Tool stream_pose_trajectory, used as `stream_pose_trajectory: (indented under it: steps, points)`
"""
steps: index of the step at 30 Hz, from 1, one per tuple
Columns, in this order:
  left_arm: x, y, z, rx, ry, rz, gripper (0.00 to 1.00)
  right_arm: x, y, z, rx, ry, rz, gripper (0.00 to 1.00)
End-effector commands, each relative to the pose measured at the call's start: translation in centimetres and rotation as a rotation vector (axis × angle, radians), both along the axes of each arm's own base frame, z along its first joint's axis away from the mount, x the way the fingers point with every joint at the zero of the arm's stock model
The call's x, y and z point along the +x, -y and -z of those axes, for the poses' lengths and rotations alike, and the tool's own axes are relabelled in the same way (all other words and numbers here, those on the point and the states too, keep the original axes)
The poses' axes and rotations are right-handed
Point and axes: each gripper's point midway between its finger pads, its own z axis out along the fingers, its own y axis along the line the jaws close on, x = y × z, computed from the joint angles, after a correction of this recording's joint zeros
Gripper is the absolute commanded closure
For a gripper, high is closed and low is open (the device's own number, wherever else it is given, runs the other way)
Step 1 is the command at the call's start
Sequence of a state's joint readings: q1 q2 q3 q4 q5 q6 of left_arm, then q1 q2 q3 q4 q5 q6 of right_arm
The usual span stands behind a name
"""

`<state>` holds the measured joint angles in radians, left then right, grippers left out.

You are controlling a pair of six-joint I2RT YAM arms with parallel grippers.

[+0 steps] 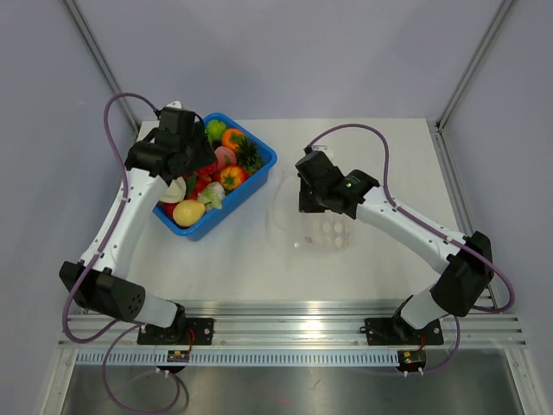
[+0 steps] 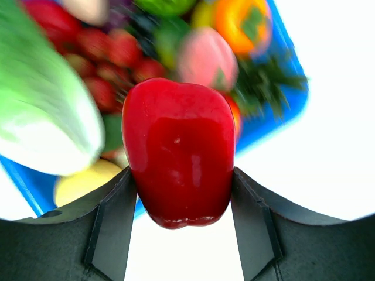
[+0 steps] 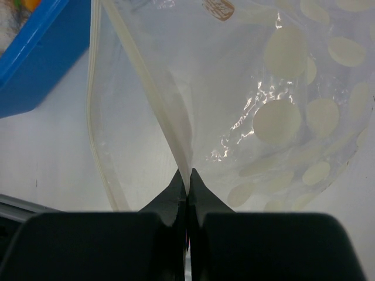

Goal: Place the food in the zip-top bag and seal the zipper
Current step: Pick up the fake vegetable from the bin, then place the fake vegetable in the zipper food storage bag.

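Observation:
My left gripper point(image 2: 183, 199) is shut on a glossy red toy pepper point(image 2: 179, 158) and holds it above the blue bin point(image 1: 259, 169) of toy food point(image 1: 232, 175). From the top view the left gripper point(image 1: 192, 160) is over the bin's middle. My right gripper point(image 3: 188, 178) is shut on the zip-top bag's upper mouth edge, pinching the pale zipper strip point(image 3: 167, 111). The clear dotted bag point(image 3: 281, 117) lies on the table point(image 1: 320, 229) with its mouth held open toward the bin. The other zipper strip point(image 3: 94, 117) curves along the table.
The blue bin point(image 3: 35, 58) holds several toys: an orange pepper point(image 1: 232, 139), a yellow lemon point(image 1: 188, 213), green and white pieces. It sits just left of the bag's mouth. Vertical frame posts stand at the table's far corners point(image 1: 471, 65).

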<state>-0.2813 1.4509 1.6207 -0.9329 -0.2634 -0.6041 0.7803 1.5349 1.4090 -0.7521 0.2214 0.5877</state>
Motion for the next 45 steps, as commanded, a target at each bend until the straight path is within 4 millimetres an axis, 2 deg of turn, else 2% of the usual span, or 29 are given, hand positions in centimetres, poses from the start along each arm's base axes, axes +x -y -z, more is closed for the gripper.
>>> stream_pose_trajectory:
  steps: [1,5,9,11,13,14,18,21,26,29,30,32,33,35,37,39,42,45]
  points:
    - [-1.9,4.5,-1.3,-0.064,0.042,0.267,1.0,1.4,-1.1,-2.7,0.068,0.061,0.003,1.0]
    - [-6.3,9.3,-2.0,-0.197,0.031,0.545,1.0,1.6,-1.3,-2.9,0.075,0.065,0.001,1.0]
    - [-9.7,12.5,-2.8,-0.333,0.029,0.711,1.0,1.7,-1.5,-3.1,0.084,0.065,0.005,1.0]
    - [-11.1,14.1,-3.8,-0.423,0.035,0.793,1.0,1.7,-1.5,-3.3,0.089,0.066,0.004,1.0]
    - [-11.9,15.2,-3.9,-0.471,0.024,0.838,1.0,1.6,-1.6,-3.4,0.095,0.066,0.006,1.0]
    - [-12.0,15.9,-4.3,-0.504,0.036,0.857,1.0,1.6,-1.6,-3.5,0.102,0.065,0.007,1.0]
    - [-12.3,18.0,-2.7,-0.538,-0.011,0.884,1.0,1.4,-1.8,-3.9,0.123,0.062,0.005,1.0]
    - [-11.6,19.1,-1.2,-0.549,-0.046,0.877,1.0,1.2,-1.6,-4.2,0.132,0.063,0.008,1.0]
    - [-9.6,19.7,1.7,-0.501,-0.088,0.829,1.0,0.6,-1.2,-4.9,0.152,0.072,0.014,1.0]
    - [-9.2,20.4,2.5,-0.503,-0.117,0.848,1.0,0.3,-0.9,-5.1,0.159,0.077,0.017,1.0]
    - [-9.2,20.6,2.6,-0.505,-0.124,0.855,0.81,0.2,-0.8,-5.3,0.161,0.08,0.02,1.0]
    - [-9.1,20.9,2.6,-0.504,-0.132,0.875,0.61,0.1,-0.7,-5.1,0.161,0.076,0.02,1.0]
    - [-9.0,20.9,2.8,-0.501,-0.143,0.876,0.39,0.1,-0.6,-5.3,0.163,0.08,0.02,1.0]
    - [-8.9,20.9,2.2,-0.491,-0.132,0.887,0.25,0.0,-0.7,-5.0,0.162,0.069,0.016,1.0]
    - [-8.7,20.8,1.8,-0.472,-0.12,0.896,0.15,0.0,-0.9,-4.7,0.164,0.063,0.013,1.0]
    - [-8.8,20.6,1.0,-0.455,-0.111,0.899,0.12,0.0,-1.0,-4.7,0.171,0.062,0.009,1.0]
    - [-9.1,19.9,0.4,-0.407,-0.106,0.917,0.1,0.0,-1.0,-4.4,0.165,0.059,0.009,1.0]
    - [-8.5,18.3,-1.3,-0.31,-0.066,0.918,0.12,0.0,-1.0,-4.1,0.157,0.057,0.007,1.0]
